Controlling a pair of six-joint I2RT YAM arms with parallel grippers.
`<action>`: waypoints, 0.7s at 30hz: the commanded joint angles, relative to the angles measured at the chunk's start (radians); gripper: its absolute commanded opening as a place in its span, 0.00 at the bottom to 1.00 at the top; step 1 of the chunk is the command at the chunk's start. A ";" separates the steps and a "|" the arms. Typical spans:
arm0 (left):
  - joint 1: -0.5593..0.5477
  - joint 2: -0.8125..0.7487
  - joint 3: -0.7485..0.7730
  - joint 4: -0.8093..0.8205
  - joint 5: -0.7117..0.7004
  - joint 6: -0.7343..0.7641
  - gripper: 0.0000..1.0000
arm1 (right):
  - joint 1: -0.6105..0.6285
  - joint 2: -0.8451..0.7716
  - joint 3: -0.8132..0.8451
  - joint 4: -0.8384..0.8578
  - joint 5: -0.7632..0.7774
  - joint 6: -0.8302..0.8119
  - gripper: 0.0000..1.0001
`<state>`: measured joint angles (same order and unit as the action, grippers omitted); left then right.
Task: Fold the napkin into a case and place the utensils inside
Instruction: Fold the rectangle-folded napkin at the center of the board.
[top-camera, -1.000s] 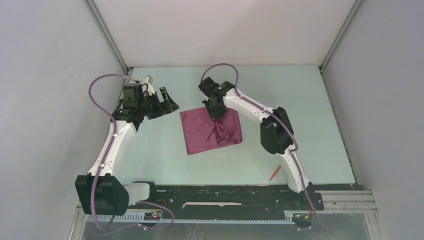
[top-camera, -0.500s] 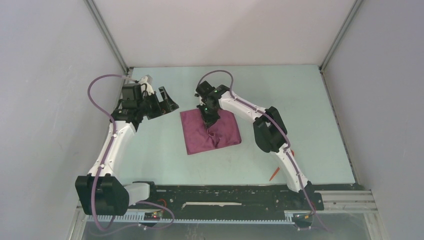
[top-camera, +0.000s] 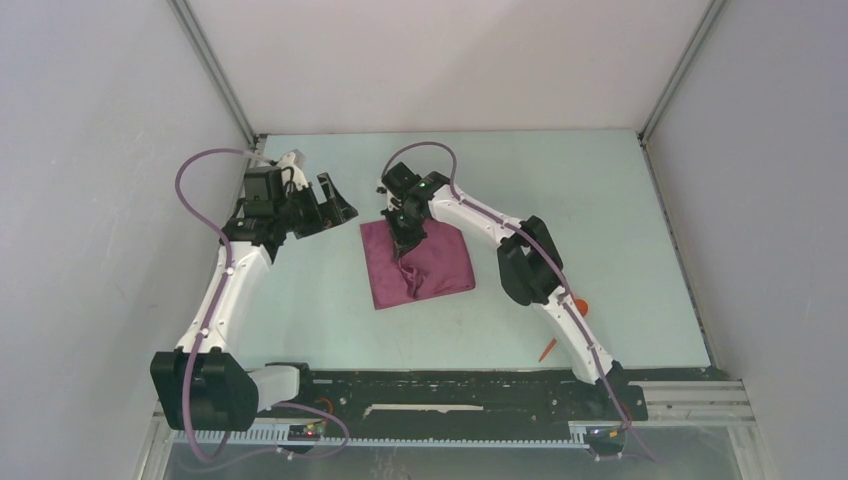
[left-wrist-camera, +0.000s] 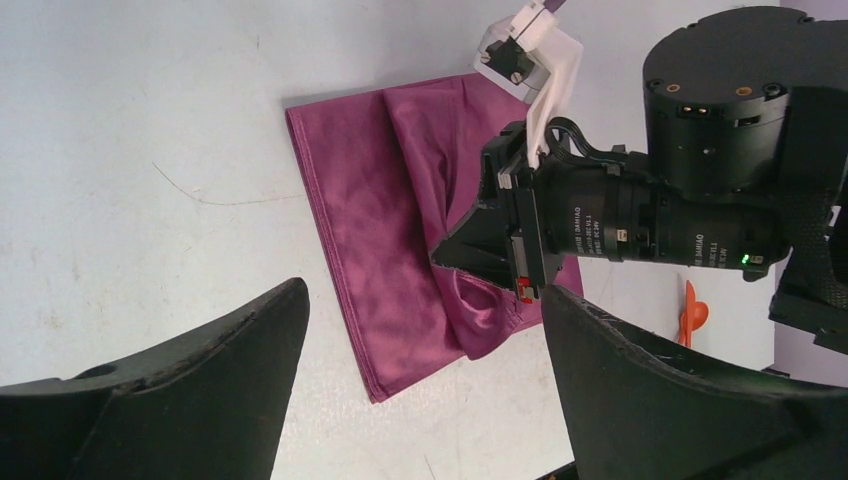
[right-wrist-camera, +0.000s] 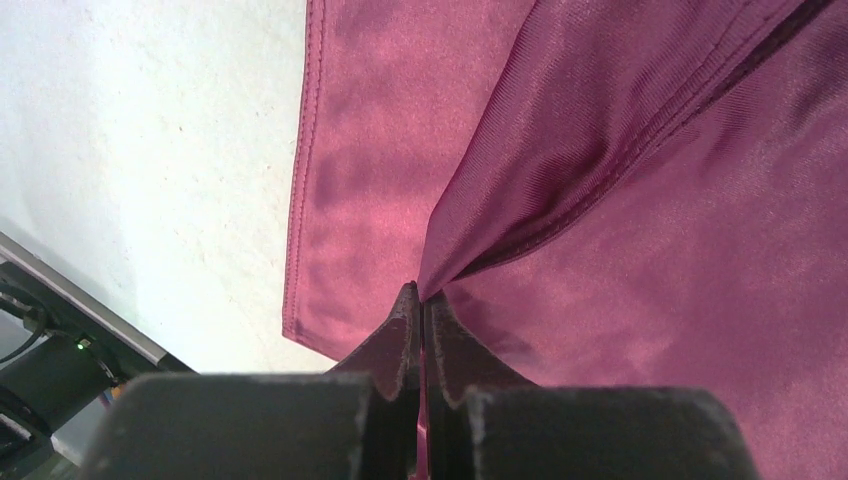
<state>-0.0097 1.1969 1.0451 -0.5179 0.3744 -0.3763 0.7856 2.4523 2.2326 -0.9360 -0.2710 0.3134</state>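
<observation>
The plum-purple napkin (top-camera: 440, 268) lies mid-table, partly folded over itself, with a raised ridge running down it. My right gripper (top-camera: 405, 232) is above its far left part, shut on a pinched fold of the cloth (right-wrist-camera: 560, 150); the jaws (right-wrist-camera: 420, 295) meet with fabric between them. My left gripper (top-camera: 338, 200) hangs open left of the napkin, holding nothing; in its wrist view the fingers (left-wrist-camera: 200, 390) frame the napkin (left-wrist-camera: 370, 230) and the right arm's wrist (left-wrist-camera: 640, 225). Of the utensils, an orange-red stick (top-camera: 547, 348) lies near the front right and a small orange piece (top-camera: 580, 305) shows beside the right arm.
Grey walls close in the table on the left, back and right. A black rail (top-camera: 450, 385) runs along the front edge between the arm bases. The right arm's forearm (top-camera: 525, 265) stretches over the table right of the napkin.
The right gripper has moved left across the napkin, dragging the held cloth over the rest, so the napkin looks narrower. The left arm has not moved.
</observation>
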 joint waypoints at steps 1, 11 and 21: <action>0.007 -0.033 0.004 0.033 0.025 -0.010 0.94 | 0.015 0.023 0.061 0.006 -0.027 0.027 0.00; 0.007 -0.034 0.004 0.036 0.032 -0.012 0.94 | 0.037 0.035 0.080 -0.002 -0.030 0.024 0.00; 0.007 -0.036 0.002 0.038 0.033 -0.013 0.94 | 0.041 0.050 0.077 0.010 -0.042 0.032 0.00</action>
<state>-0.0097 1.1965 1.0451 -0.5129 0.3817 -0.3840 0.8181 2.4874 2.2696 -0.9401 -0.2913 0.3244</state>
